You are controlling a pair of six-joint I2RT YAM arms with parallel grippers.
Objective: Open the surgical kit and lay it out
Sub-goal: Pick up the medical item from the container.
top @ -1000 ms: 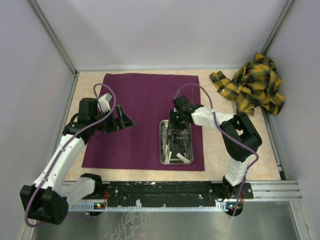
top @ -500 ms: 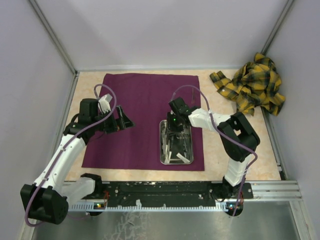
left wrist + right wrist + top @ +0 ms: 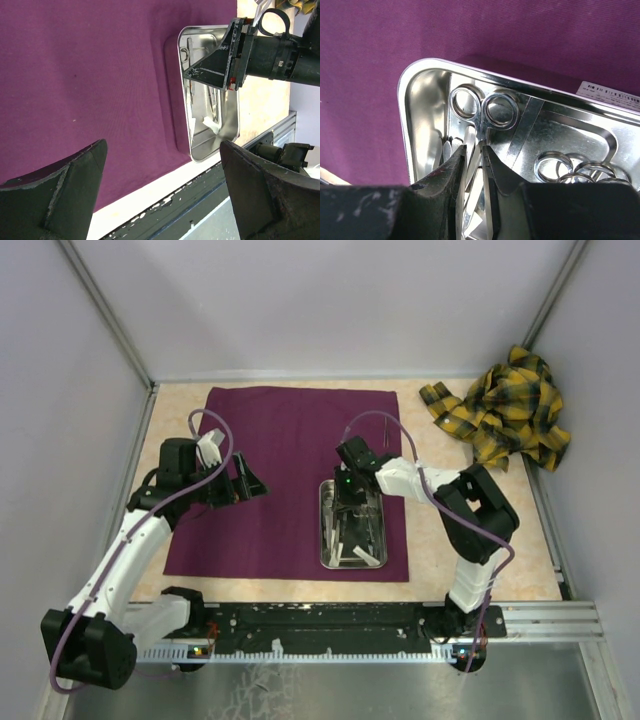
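Top external view: over the last second the right jaws have eased slightly toward the near end of the steel tray (image 3: 322, 530) and narrowed, while the left jaws have stayed spread wide, well to the left of the tray. In the right wrist view, the right jaws straddle the scissors (image 3: 481, 108) just below the ring handles. Whether they already pinch the shanks I cannot tell. It looks as if another instrument is about to be lifted, with one already laid out on the cloth. The purple cloth (image 3: 270, 440) lies open and flat on the worktop (image 3: 470, 550), reaching left of and beyond the tray. The tray is shiny and holds scissors, other ring-handled tools (image 3: 572, 167) and white pieces (image 3: 366, 556).
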